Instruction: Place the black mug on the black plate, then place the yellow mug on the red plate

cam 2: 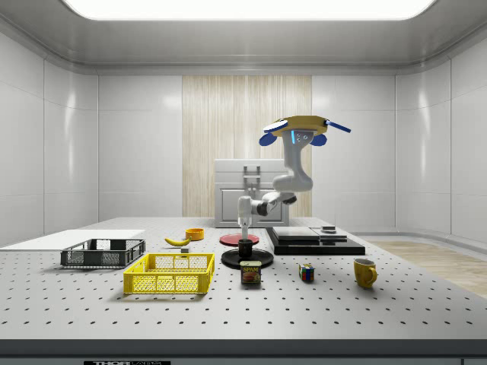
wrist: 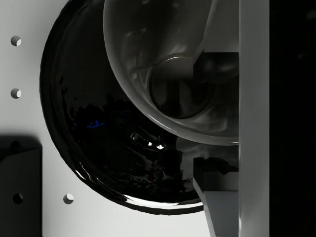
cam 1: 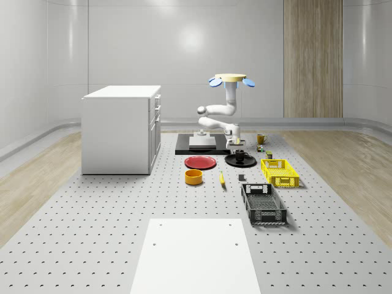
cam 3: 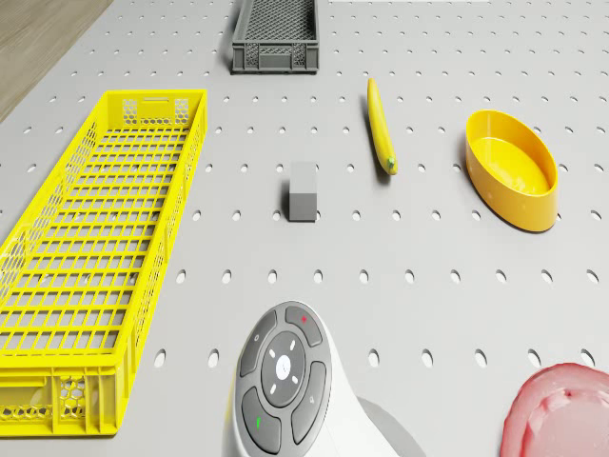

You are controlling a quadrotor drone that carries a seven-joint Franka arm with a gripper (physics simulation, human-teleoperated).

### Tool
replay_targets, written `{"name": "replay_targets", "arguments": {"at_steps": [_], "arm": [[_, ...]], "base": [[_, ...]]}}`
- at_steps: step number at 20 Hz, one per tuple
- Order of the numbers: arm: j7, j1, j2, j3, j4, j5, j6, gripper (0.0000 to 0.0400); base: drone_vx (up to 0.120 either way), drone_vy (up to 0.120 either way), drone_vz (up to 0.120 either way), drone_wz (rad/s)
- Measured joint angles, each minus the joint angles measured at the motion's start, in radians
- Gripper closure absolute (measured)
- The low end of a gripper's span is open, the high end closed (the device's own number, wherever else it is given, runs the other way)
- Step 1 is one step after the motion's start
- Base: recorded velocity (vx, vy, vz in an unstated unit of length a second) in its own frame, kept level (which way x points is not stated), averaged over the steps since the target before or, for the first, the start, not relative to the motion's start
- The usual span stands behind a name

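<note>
Side view: black mug [cam 2: 246,248] upright on black plate [cam 2: 232,261], jaws [cam 2: 245,236] open astride its rim; drone [cam 2: 297,127] hovering above; both crates [cam 2: 169,273] empty.

Yellow crate [cam 3: 100,252] beside grey block [cam 3: 304,190], banana [cam 3: 381,125], yellow bowl [cam 3: 511,169].

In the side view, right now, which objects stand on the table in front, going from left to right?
Black crate → yellow crate → Spam can → puzzle cube → yellow mug. The black mug with the gripper above it, on the black plate, stands further back, so I leave it out.
</note>
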Motion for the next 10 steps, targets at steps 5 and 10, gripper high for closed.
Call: {"name": "replay_targets", "arguments": {"at_steps": [5,10], "arm": [[-0.004,0.015,0.005,0.028,-0.018,0.023,-0.023,0.0037],[-0.007,0.024,0.011,0.043,-0.028,0.035,-0.038,0.0011]], "base": [[0.0,0.0,0.056,0.0],[0.0,0.0,0.12,0.0]]}}
